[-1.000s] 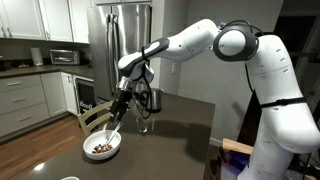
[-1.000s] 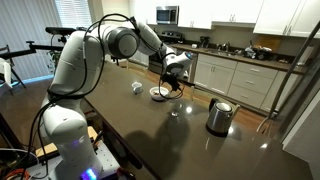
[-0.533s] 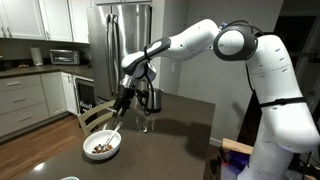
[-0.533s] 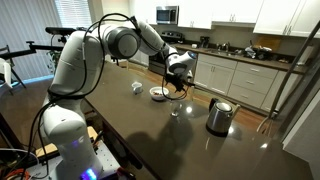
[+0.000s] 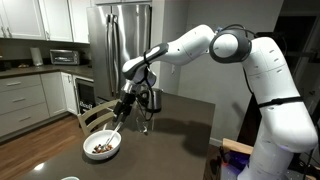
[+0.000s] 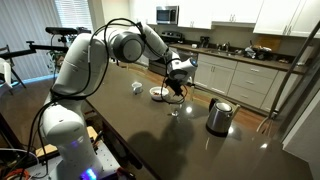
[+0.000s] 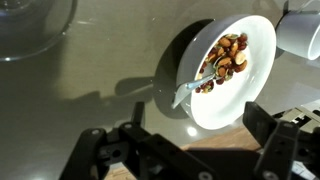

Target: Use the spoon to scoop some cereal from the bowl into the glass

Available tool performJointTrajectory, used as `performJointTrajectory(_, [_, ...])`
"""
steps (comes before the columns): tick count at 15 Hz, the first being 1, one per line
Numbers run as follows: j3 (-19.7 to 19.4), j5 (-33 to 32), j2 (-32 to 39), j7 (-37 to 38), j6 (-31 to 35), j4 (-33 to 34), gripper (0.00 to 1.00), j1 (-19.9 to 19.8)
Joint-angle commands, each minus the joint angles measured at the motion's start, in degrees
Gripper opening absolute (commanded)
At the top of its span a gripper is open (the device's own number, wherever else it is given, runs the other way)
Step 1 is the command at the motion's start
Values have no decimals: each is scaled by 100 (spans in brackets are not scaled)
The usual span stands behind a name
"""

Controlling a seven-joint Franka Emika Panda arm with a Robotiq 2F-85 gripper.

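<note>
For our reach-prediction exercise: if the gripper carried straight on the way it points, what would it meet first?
Probably the handle of the spoon in the bowl: the gripper points down, and it holds nothing that would arrive first. Depth is uncertain.

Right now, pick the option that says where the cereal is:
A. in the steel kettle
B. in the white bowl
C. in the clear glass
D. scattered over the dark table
B: in the wrist view the brown cereal lies piled in the white bowl, with the spoon resting in it.
</note>
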Motion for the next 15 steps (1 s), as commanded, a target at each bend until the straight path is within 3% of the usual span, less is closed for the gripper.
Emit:
performJointTrajectory(1, [239,448,192,-68,1,35,100,-237])
performJointTrajectory(10, [196,1315,293,-65,-320,61,100,-422])
performJointTrajectory(15, [124,1478,305,0,-540,93,100,-358])
